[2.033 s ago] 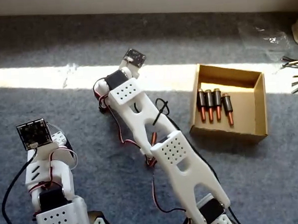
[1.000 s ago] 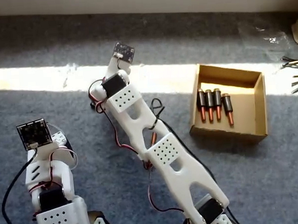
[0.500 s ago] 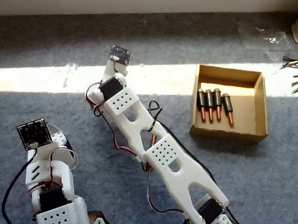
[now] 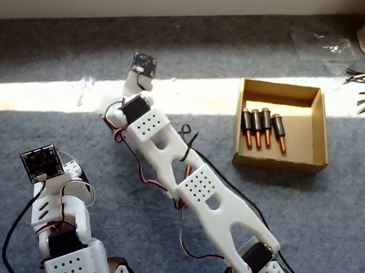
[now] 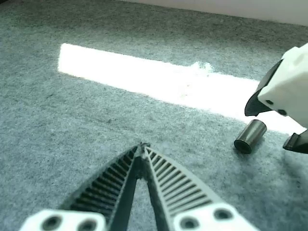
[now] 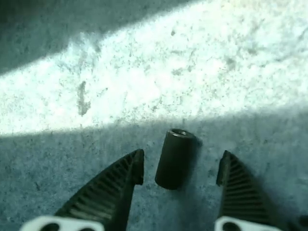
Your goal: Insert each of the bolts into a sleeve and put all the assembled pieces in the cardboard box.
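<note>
Dark sleeve (image 6: pixel 174 159) lies between spread right fingers (image 6: pixel 113 190), its axis along them; left fingers (image 5: pixel 166 183), pressed together, sit farther off.

high: overhead, far | wrists: low, forward, close | wrists share: sleeve (image 5: pixel 250 136)

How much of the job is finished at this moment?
Done: four assembled pieces lie in the cardboard box. In hand: the open right pincer straddles a loose sleeve lying on the carpet, not yet gripped; the left pincer is shut and empty. Left: this sleeve needs a bolt, perhaps the orange one under the right arm, then goes into the box.
</note>
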Motion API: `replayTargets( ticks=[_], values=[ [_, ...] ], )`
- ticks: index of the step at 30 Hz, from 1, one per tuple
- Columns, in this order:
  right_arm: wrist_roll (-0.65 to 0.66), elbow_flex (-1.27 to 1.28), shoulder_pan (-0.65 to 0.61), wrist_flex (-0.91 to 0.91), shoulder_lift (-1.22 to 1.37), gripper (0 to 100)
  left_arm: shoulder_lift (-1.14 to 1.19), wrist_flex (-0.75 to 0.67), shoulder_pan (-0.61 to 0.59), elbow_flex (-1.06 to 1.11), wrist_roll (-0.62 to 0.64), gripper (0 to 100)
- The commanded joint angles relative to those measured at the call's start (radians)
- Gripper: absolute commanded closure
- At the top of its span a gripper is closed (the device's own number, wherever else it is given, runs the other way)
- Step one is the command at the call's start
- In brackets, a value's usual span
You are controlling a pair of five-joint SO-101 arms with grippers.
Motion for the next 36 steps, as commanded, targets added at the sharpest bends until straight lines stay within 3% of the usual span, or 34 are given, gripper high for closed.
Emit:
replayTargets(
  ticks=[1, 13, 20, 32, 36],
  values=[
    [0.014, -0.035, -0.007, -0.047, 0.018, 76.3, -0.013, -0.023, 0.019, -0.002, -0.002, 99],
    [0.008, -0.033, -0.005, -0.021, 0.051, 76.5, -0.013, -0.023, 0.019, -0.002, -0.002, 99],
    [0.014, 0.015, -0.004, 0.001, 0.042, 89.9, -0.013, -0.023, 0.019, -0.002, -0.002, 99],
    [0.015, 0.091, -0.002, 0.008, 0.041, 89.9, -0.013, -0.023, 0.018, -0.004, -0.002, 99],
    [0.120, 0.076, -0.002, 0.120, 0.030, 90.3, -0.013, -0.023, 0.018, -0.004, -0.002, 99]
  ],
)
